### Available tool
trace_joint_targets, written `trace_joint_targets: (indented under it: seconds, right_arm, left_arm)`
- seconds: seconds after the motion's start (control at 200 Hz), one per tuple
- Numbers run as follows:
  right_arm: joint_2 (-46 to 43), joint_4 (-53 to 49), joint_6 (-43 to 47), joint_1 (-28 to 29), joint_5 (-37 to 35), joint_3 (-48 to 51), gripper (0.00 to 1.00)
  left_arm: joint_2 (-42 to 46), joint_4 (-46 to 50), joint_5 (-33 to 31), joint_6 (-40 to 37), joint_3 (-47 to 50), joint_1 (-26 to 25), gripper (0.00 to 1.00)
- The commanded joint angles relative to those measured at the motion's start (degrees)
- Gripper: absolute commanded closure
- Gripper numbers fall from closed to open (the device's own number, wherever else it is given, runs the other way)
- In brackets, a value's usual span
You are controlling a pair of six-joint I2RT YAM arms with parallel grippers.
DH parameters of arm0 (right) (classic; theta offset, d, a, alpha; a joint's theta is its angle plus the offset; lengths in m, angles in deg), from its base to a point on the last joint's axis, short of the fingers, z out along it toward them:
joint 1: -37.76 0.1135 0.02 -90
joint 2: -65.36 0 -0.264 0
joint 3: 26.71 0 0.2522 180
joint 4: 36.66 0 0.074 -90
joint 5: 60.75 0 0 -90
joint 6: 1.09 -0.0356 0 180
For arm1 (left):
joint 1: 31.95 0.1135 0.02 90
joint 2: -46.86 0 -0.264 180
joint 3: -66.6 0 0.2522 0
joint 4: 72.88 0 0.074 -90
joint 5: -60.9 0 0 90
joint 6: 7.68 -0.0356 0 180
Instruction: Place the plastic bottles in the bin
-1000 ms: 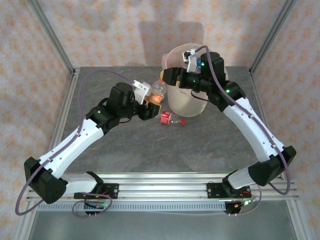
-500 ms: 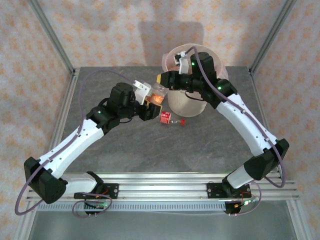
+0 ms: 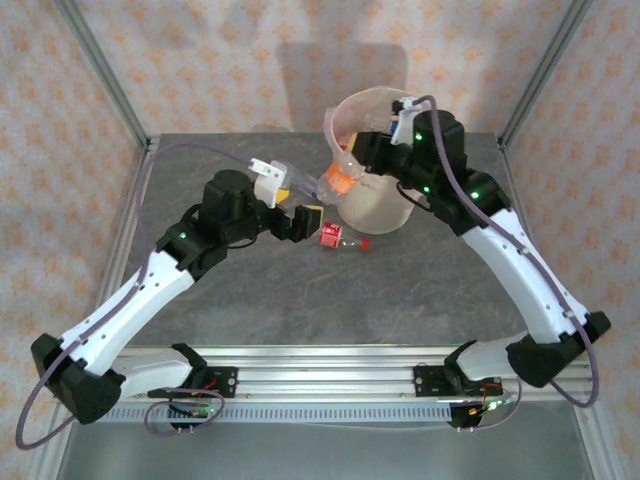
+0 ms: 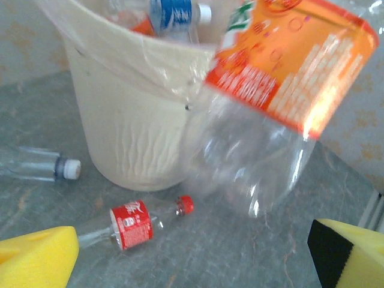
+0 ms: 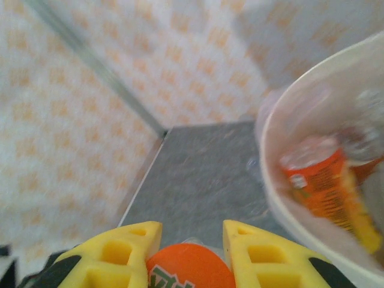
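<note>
My right gripper is shut on a clear bottle with an orange label, holding it in the air at the near-left side of the bin. From the right wrist, its orange top sits wedged between the yellow fingers. The left gripper stands open just left of this bottle, which hangs tilted above its jaws. A red-labelled bottle lies on the table at the bin's foot. Inside the bin lie an orange bottle and a blue-labelled one.
A clear bottle with a white cap lies on the table left of the bin. The grey table is walled by patterned panels and metal frame posts. The arms' base rail runs along the near edge.
The right gripper came out from over the bin and shut on the orange-labelled bottle. The left gripper then opened, let go of it and drew back left.
</note>
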Motion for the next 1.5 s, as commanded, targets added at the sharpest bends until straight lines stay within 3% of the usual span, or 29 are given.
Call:
trace_joint_targets:
  seconds: [0.0,0.205,0.39,0.981,1.281,1.376,1.491]
  right_arm:
    - [-3.5,5.1,-1.0,-1.0,-12.9,0.9,0.98]
    - [-5.7,13.5,-1.8,-3.1,-25.2,3.3,0.98]
    - [-2.7,18.8,-1.0,-6.1,-28.3,3.2,0.97]
    - [16.8,-17.1,-3.4,-15.0,-16.1,-25.7,0.97]
    - [33.9,-39.7,-0.2,-17.4,-7.8,-51.4,0.96]
    - [39.1,-43.8,-0.4,-18.8,-4.0,-57.4,0.96]
    - [41.4,-45.0,-1.2,-20.3,-2.1,-57.8,0.96]
  left_arm:
    - [3.4,-4.7,-6.1,1.6,2.0,-0.3,0.00]
    - [6.5,-7.6,-10.2,2.9,5.4,-0.3,0.00]
    - [6.3,-6.3,-11.3,2.7,5.4,-0.3,0.00]
    - [4.6,-4.6,-12.5,1.9,4.5,-0.3,0.00]
    - [3.6,-3.8,-12.1,2.2,3.8,-0.3,0.00]
    - [3.6,-3.8,-12.2,2.3,4.0,-0.3,0.00]
    - [3.4,-3.7,-12.4,2.2,3.9,-0.3,0.00]
